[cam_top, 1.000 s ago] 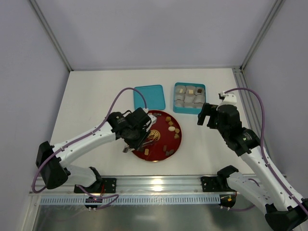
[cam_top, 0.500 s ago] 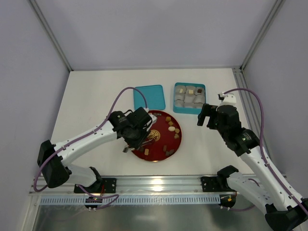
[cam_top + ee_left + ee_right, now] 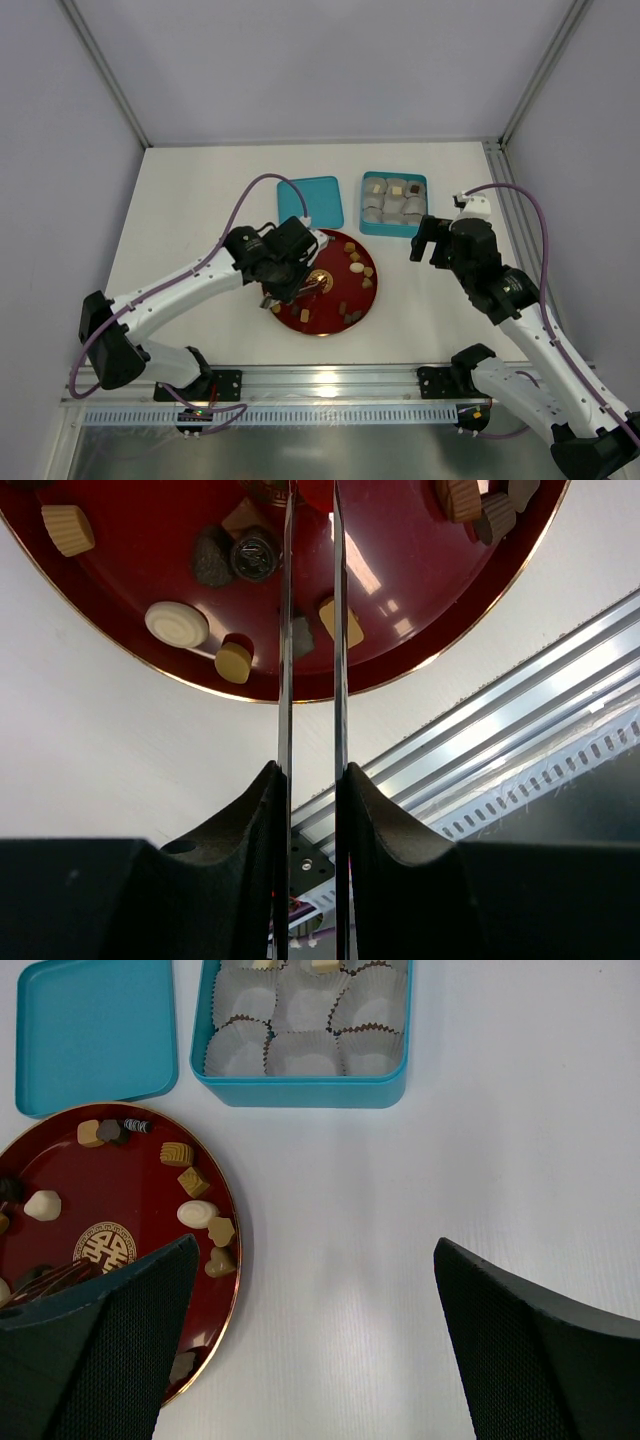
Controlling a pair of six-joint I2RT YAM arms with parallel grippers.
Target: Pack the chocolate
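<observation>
Seen from above, the left gripper [image 3: 315, 284] reaches over the red plate [image 3: 328, 325], its fingers ending by the gold emblem [image 3: 322, 280]. The chocolate [image 3: 357, 268] lies scattered on the plate, mostly on its right half and near rim, apart from those fingers. Behind the plate, the teal box [image 3: 393, 233] holds paper cups [image 3: 374, 210]. The far row has pieces in it, and the near row looks empty. The teal lid [image 3: 310, 202] lies flat beside the box. The right gripper [image 3: 432, 240] hangs over the table [image 3: 200, 200], right of the plate and just in front of the box.

In the left wrist view, the two thin blades run parallel with a narrow gap between them. Their tips pass off the top edge, so I cannot tell whether they pinch anything. A grey piece shows in the gap. A tan cube sits cornerwise just beside the right-hand blade. A white oval off to the left lies with its long axis across the picture.

In the right wrist view, the fingers are spread wide with only white table between them. The chocolate is on the plate to the left. A white oval near the rim lies lengthwise across the picture. The two nearer rows of cups are empty, and two pieces show at the box's far edge.
</observation>
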